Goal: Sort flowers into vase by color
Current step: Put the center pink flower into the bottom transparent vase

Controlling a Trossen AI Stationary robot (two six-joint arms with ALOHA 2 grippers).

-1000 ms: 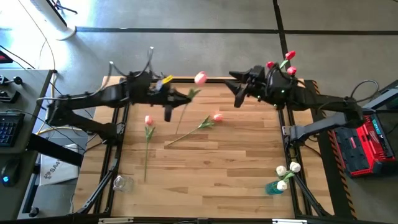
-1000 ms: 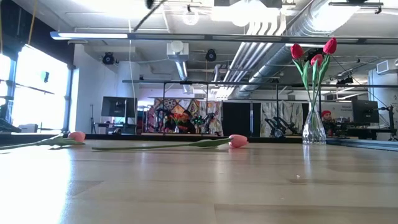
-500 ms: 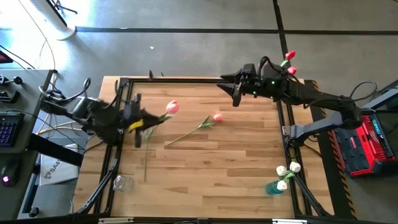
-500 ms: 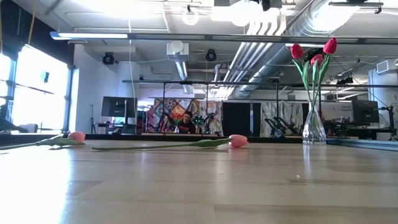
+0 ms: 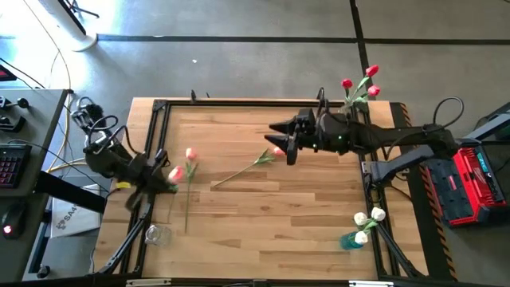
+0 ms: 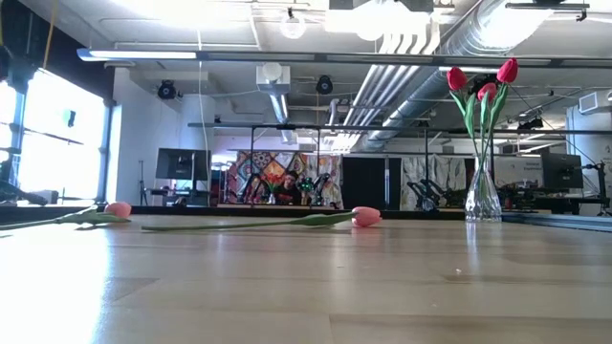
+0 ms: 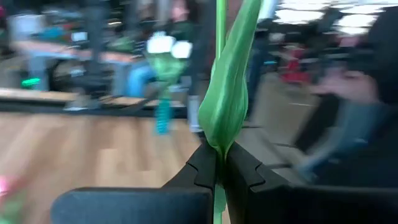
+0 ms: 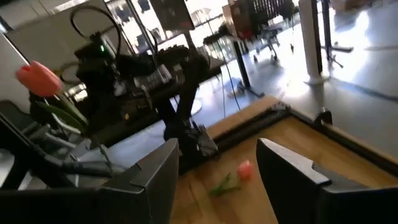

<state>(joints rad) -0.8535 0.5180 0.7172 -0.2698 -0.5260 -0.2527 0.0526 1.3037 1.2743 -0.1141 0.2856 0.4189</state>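
Left gripper (image 7: pixel 219 168): fingers pinched onto a pink tulip (image 5: pixel 174 172) at its stem and leaf, near the table's left edge.
Right gripper (image 5: pixel 284 143): fingers spread, empty, above another pink tulip (image 5: pixel 276 151).
Handling: probably light, floppy; best gripped mid-stem.
Beyond: empty clear vase (image 5: pixel 156 234) just past the left gripper.

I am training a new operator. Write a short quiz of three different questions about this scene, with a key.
1. True or false: the left gripper is shut on a green flower stem.
2. Which colour are the flowers in the clear vase at the table's far right corner? A white, B red, C yellow.
3. Fill in: the right gripper is ____ and holds nothing.

Key: 1 true; 2 B; 3 open.
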